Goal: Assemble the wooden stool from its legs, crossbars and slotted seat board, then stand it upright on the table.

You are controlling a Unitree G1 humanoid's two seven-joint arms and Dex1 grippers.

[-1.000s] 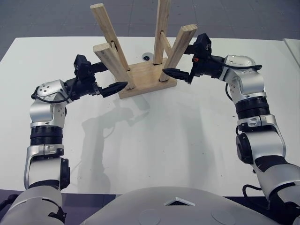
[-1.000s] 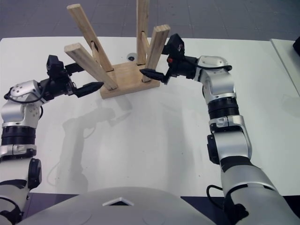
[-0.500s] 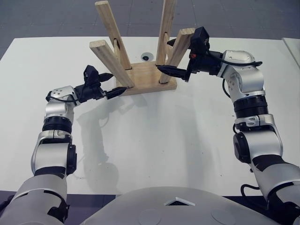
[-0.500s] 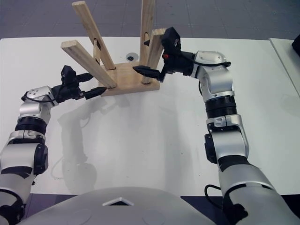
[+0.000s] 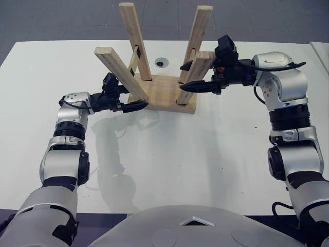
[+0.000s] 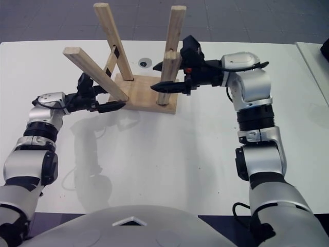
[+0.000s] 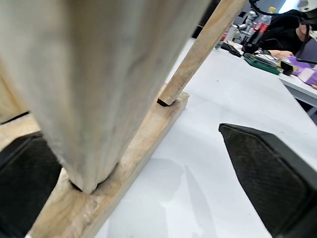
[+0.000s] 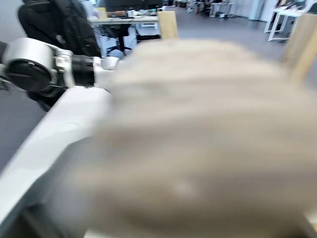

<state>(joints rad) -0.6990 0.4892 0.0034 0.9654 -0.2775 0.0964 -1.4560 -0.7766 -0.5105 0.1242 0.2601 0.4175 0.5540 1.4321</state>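
We see the stool point(image 5: 169, 99) upside down in the upper middle of the eye frames. Its seat board point(image 5: 154, 88) lies flat on the white table point(image 5: 205, 154), and the four legs point up and splay outward. A crossbar point(image 6: 110, 60) runs between the two left legs.

The left gripper point(image 5: 132, 99) sits low, at the base of the front left leg point(image 5: 115, 69), just above the board. It is open. In the left wrist frame the leg stands between its fingers point(image 7: 267, 173), one close beside the wood and the other well apart from it over bare table.

The right gripper point(image 5: 183, 77) is at the front right leg point(image 5: 195, 72), about mid-height. The right wrist frame has blurred wood very close to the lens, and we cannot tell whether the gripper clamps the leg.

The tabletop is plain and matte, with a small round hole point(image 5: 162, 63) just behind the stool, seen between the legs. Grey tiled floor point(image 5: 61, 20) runs along the top of the eye frames. The edge of a second table point(image 5: 321, 49) shows at the upper right. In the upper right of the left wrist frame there is a cluttered desk point(image 7: 277, 64). The right wrist frame has office desks and a dark chair point(image 8: 54, 25) across its top.
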